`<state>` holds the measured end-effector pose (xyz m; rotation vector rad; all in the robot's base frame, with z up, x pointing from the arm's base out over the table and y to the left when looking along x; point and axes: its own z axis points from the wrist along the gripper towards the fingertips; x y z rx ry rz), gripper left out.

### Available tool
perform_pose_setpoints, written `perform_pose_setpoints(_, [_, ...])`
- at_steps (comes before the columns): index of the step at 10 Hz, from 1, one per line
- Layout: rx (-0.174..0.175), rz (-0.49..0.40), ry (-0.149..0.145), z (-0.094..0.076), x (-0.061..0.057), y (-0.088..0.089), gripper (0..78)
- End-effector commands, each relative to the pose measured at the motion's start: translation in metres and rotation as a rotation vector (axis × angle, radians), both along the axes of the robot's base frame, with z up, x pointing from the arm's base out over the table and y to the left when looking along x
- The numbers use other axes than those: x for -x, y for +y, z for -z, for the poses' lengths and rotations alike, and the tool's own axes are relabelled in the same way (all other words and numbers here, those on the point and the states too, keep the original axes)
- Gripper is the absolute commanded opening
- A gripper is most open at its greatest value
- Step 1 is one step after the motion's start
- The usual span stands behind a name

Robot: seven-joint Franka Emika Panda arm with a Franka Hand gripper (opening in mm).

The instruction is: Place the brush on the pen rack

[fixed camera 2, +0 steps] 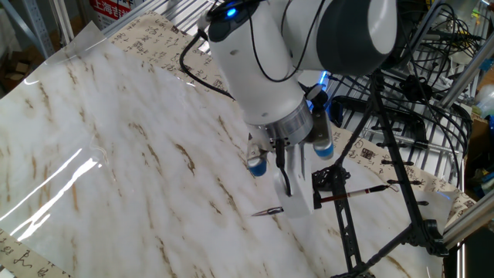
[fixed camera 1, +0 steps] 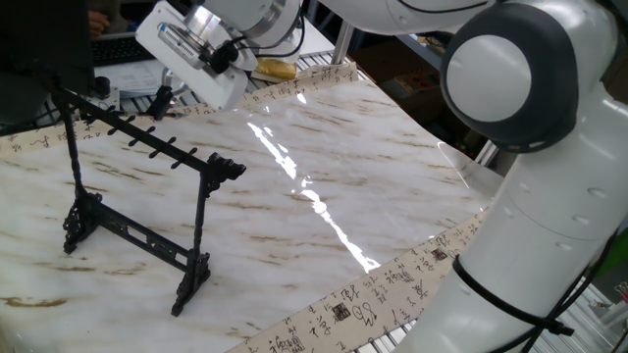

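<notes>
In one fixed view the pen rack (fixed camera 1: 137, 211) stands near, the gripper (fixed camera 1: 160, 101) beyond it, jaws unreadable. The other fixed view shows the brush (fixed camera 2: 340, 196) pinched in the fingers (fixed camera 2: 319, 185) above the table (fixed camera 2: 116, 154).

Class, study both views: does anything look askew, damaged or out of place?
Nothing is damaged or spilled. The black ornate pen rack stands upright. Only the thin dark brush is off it, held level in the shut two-finger gripper near the rack's end.
</notes>
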<state>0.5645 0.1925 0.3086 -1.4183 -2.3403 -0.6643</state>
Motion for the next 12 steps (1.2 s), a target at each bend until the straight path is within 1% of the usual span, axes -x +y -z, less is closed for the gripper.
perform_pose_setpoints(1, [0.010,-0.004,0.006,-0.001,-0.001,0.000,1.2])
perform_pose_setpoints(2, [0.014,-0.005,0.009,-0.001,-0.001,0.000,1.2])
perform_pose_setpoints(3, [0.020,-0.004,0.027,-0.002,-0.004,-0.001,1.2])
perform_pose_setpoints(4, [0.022,-0.005,0.043,-0.004,-0.008,-0.003,1.2])
perform_pose_setpoints(6, [0.025,-0.006,0.066,-0.008,-0.019,-0.009,1.2])
perform_pose_setpoints(8, [0.034,0.001,0.077,-0.009,-0.024,-0.013,1.2])
perform_pose_setpoints(9, [0.029,-0.005,0.079,-0.008,-0.025,-0.016,1.2])
perform_pose_setpoints(10, [0.014,-0.015,0.075,-0.008,-0.026,-0.017,1.2])
perform_pose_setpoints(11, [0.001,-0.034,0.067,-0.007,-0.025,-0.016,1.2])
perform_pose_setpoints(12, [-0.004,-0.040,0.065,-0.007,-0.024,-0.016,1.2])
